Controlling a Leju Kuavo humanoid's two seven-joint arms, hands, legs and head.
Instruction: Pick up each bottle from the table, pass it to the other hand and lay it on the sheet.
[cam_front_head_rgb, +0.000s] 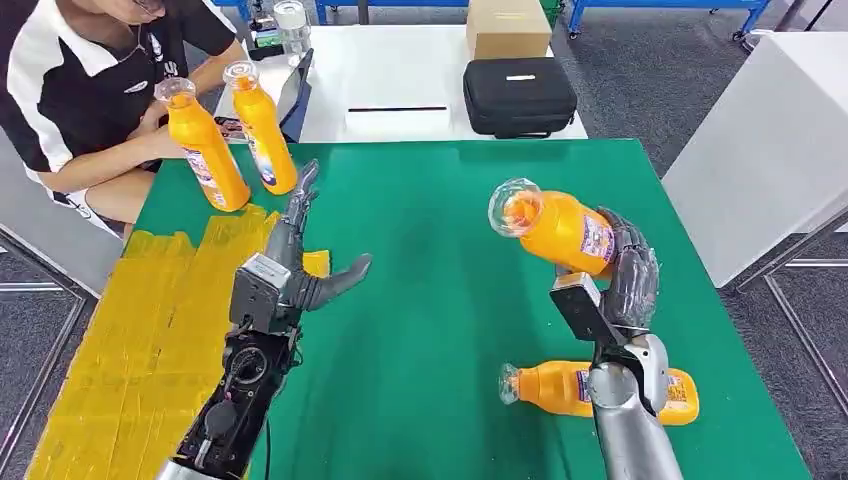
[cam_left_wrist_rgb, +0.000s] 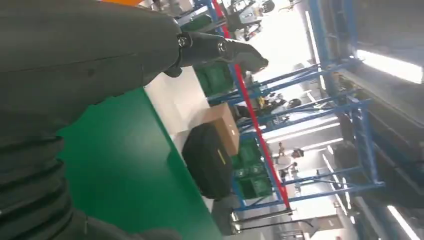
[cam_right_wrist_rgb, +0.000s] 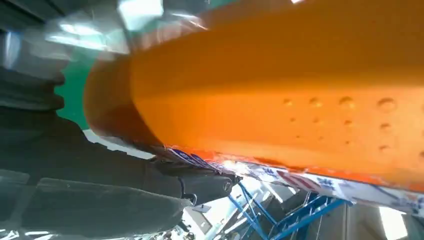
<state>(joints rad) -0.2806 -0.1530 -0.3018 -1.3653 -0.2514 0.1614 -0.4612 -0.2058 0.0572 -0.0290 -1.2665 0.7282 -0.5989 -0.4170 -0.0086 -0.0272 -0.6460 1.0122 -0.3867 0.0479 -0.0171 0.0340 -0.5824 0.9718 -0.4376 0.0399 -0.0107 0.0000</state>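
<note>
My right hand (cam_front_head_rgb: 622, 272) grips an orange bottle (cam_front_head_rgb: 555, 228) lifted above the green table (cam_front_head_rgb: 420, 330), its clear cap pointing left toward the middle. Up close, that bottle's orange body (cam_right_wrist_rgb: 280, 90) lies against the right hand's thumb (cam_right_wrist_rgb: 100, 200). My left hand (cam_front_head_rgb: 295, 262) is open over the table's left part, thumb stretched toward the held bottle, nothing in it; its thumb (cam_left_wrist_rgb: 220, 50) is seen from the wrist. Another orange bottle (cam_front_head_rgb: 560, 388) lies on the table behind my right forearm. Two orange bottles (cam_front_head_rgb: 205, 148) (cam_front_head_rgb: 263, 128) stand at the far left by the yellow sheet (cam_front_head_rgb: 140, 330).
A person (cam_front_head_rgb: 90, 90) sits at the far left corner, hands near the standing bottles. Behind the green table a white table (cam_front_head_rgb: 400, 90) carries a black case (cam_front_head_rgb: 520, 97) and a cardboard box (cam_front_head_rgb: 507, 27). Another white table (cam_front_head_rgb: 770, 140) stands to the right.
</note>
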